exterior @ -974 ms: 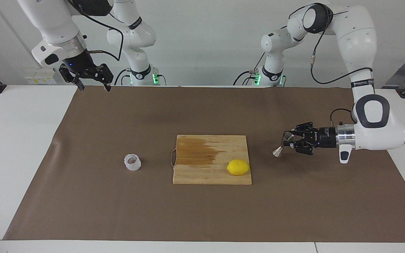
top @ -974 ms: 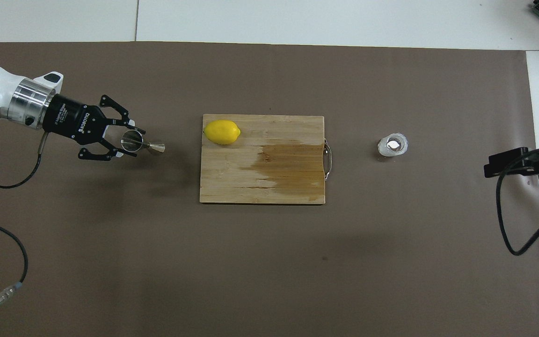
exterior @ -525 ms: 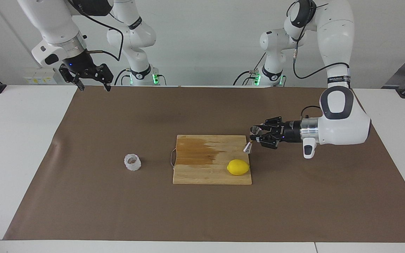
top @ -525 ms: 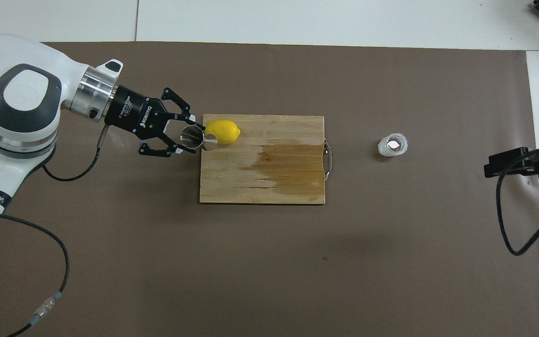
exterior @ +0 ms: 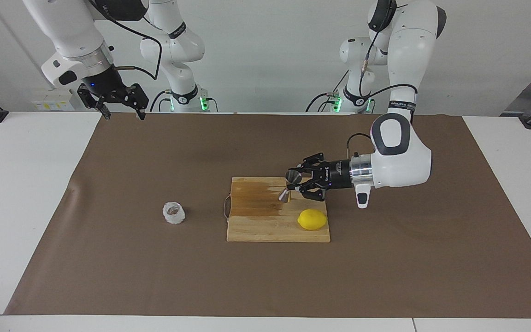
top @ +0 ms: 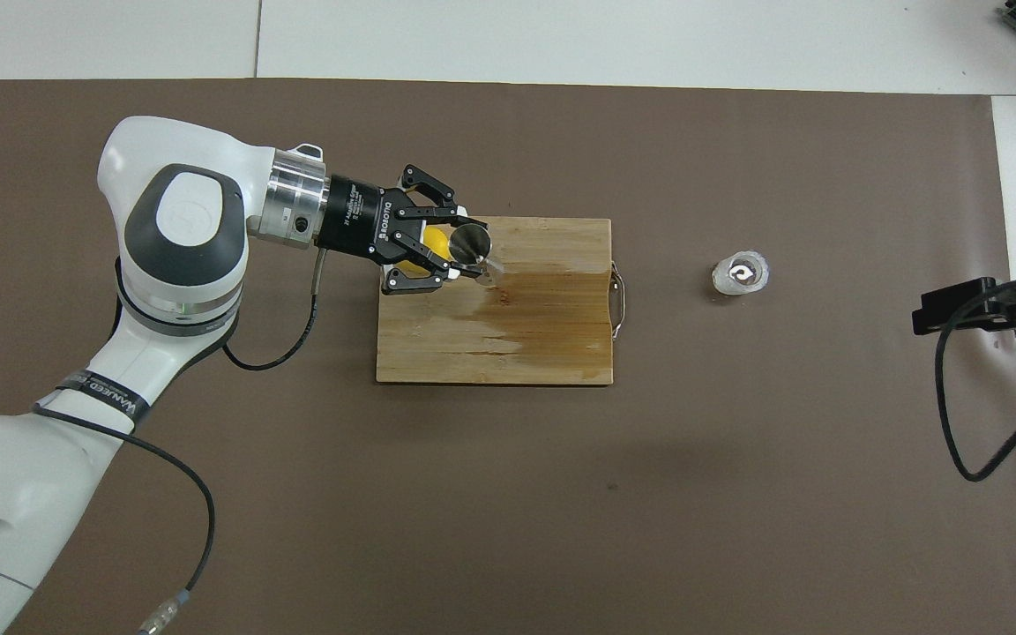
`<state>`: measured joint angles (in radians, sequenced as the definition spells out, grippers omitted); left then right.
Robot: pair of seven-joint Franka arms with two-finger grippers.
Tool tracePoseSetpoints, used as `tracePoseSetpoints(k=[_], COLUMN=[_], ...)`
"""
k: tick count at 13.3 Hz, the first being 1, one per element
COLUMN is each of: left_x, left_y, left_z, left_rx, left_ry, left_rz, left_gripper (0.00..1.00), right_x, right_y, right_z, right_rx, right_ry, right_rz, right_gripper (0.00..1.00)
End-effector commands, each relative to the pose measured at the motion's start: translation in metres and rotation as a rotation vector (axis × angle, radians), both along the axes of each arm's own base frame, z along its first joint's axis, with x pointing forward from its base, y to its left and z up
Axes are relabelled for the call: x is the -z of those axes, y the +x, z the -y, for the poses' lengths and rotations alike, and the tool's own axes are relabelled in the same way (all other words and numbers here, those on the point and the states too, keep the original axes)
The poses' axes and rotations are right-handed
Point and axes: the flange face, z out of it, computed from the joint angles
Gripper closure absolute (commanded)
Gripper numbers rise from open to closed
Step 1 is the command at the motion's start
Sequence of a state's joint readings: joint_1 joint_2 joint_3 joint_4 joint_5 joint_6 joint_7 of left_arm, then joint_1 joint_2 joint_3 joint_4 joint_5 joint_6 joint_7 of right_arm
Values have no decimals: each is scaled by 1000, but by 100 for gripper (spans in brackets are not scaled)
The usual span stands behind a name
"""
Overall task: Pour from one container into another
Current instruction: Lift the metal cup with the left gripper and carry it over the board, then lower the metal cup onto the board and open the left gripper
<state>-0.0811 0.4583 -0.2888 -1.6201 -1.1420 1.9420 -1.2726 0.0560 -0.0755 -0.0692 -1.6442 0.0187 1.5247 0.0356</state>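
Two grippers show: the right gripper (exterior: 121, 113), fingers apart and holding nothing, waits near the robots at its own table end. Left gripper (exterior: 298, 184) hangs over the cutting board (exterior: 265, 226), clamped on the tilted steel jigger (exterior: 289, 184). Farther out, the lemon (exterior: 312, 219) sits on the board and the knobbly cup (exterior: 174, 213) stands on the brown mat (exterior: 385, 276), toward the right arm's end.

left tool (exterior: 298, 183) clamped (horizontal), right tool (exterior: 121, 112) spread

A white table (exterior: 26, 193) fills the frame, a brown mat (exterior: 385, 267) covering its middle; at centre a wooden cutting board (exterior: 256, 228), left of it a knobbly translucent cup (exterior: 174, 213).
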Motion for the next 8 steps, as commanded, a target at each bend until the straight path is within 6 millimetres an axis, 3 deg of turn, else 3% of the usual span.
tracePoseSetpoints(k=[1,8], left_x=[5,36], left_y=[-23,-46], left_z=[23,55], left_rx=[-112,-275], left_ry=[27,82], left_rz=[-40,-37], left_gripper=[100,100], right_x=[-3,-3], right_y=[-2,-2], right_z=[1,1], right_rx=[22,22], right_ry=[7,7], right_rz=[7,7], right_gripper=[0,0])
